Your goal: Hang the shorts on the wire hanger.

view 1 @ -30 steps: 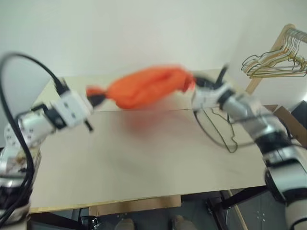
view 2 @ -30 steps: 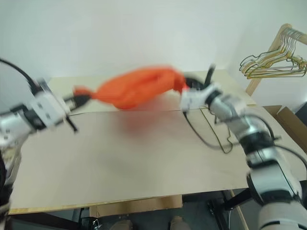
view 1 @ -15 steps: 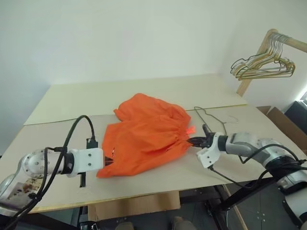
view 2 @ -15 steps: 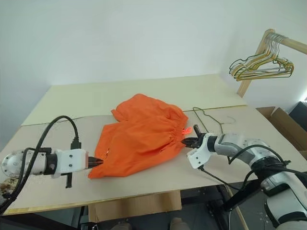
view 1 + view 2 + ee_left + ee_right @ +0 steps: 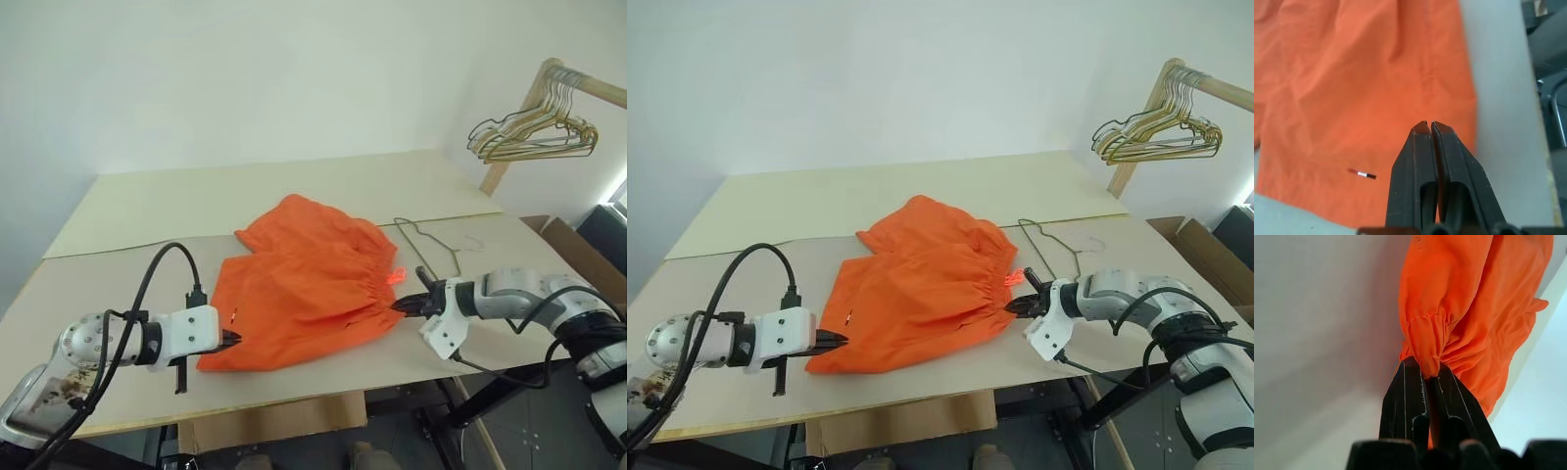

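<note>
The orange shorts [image 5: 304,284] lie spread on the table [image 5: 137,206], with the gathered waistband toward my right arm. My left gripper [image 5: 235,340] is at the near left corner of the cloth, low over the table, fingers [image 5: 1447,147] closed on nothing just over the shorts' edge. At the waistband end, my right gripper [image 5: 397,306] is shut, with a fold of the waistband [image 5: 1425,340] pinched between its fingers. The wire hanger [image 5: 436,242] lies flat on the table just beyond the right gripper, its hook pointing right. It is apart from the shorts.
A wooden rack [image 5: 517,127] at the far right carries a bunch of gold and dark hangers [image 5: 534,132]. A cardboard box [image 5: 578,250] stands beside the table's right end. The table's front edge runs just below both grippers.
A second ago both grippers held the shorts stretched in the air. They have since come down and toward me, and the shorts now lie on the table. Little has moved in the last half second.
</note>
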Motion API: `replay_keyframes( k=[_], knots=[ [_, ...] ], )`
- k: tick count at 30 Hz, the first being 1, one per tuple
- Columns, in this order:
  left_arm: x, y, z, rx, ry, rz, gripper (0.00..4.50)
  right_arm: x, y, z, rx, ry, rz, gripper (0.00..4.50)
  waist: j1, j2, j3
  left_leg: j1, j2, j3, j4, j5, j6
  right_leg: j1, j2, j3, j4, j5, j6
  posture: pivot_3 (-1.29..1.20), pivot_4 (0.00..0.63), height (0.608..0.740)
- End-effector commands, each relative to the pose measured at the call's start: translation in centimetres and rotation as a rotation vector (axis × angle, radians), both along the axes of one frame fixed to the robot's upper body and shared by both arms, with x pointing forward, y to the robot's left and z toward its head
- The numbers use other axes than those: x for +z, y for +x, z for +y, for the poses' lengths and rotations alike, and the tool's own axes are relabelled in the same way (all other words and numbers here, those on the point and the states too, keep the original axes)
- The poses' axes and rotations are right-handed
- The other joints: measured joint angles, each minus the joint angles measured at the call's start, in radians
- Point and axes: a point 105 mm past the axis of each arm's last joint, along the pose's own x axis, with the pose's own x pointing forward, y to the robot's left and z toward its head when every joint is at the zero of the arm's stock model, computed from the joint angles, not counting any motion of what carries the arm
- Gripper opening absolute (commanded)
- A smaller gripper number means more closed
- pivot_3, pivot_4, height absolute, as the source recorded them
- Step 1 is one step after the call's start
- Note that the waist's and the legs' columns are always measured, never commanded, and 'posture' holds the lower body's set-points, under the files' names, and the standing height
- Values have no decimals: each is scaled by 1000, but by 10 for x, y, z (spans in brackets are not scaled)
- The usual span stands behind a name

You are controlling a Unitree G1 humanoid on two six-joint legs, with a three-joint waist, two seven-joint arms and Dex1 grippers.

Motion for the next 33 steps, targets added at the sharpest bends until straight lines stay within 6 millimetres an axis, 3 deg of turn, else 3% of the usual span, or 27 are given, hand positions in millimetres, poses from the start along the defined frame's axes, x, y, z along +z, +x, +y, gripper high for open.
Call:
replay_keyframes(
  k=[1,4,8,13,16,18,24,28,31,33],
  knots=[
    [15,-11,2,-47,-87,51,129,13,2,6,44,40,-32,0,-3,0,0,0,0,0,0,0,1,0,0,1,0,0,0,49,0,740],
    [23,-13,10,-29,-135,82,129,11,1,-1,64,-9,-30,0,-2,0,0,0,0,1,0,-1,1,-1,0,1,0,0,-1,45,0,740],
    [28,-3,28,32,-126,41,0,9,-5,-8,81,-44,14,1182,0,0,0,1,0,0,0,-1,1,0,0,0,0,-5,-1,41,0,740],
    [37,0,30,31,-186,29,0,5,-8,-21,66,-125,54,2950,-1,0,0,1,0,1,0,-1,1,0,-1,1,0,-5,-3,36,0,740],
    [38,1,30,30,-181,17,0,6,-8,-40,-21,-193,98,3957,-1,0,0,1,0,1,0,-1,1,0,-1,1,0,-1,-2,36,0,740],
    [40,3,29,32,-188,3,0,20,-1,-48,-158,-140,130,4481,-1,0,0,1,0,1,0,-1,2,0,-1,1,0,-1,-1,32,0,740],
    [57,6,21,26,-312,-53,0,81,34,-55,-748,404,451,4481,-6,-1,1,3,1,0,0,-1,2,2,0,1,1,0,-1,36,0,740],
    [58,7,13,3,-335,-64,0,87,64,-71,-1140,631,580,4481,1,-1,1,3,1,0,0,-1,2,1,0,1,2,0,-1,23,0,740],
    [55,11,2,-26,-343,-66,0,78,95,-71,-1413,854,667,4481,-4,-1,1,2,1,2,0,-1,1,0,0,0,1,0,-1,23,0,740],
    [54,12,-4,-47,-358,-52,0,68,105,-69,-1492,893,674,4481,-4,-1,1,1,1,2,0,-1,1,0,1,0,2,1,-2,1,0,740]
  ],
)
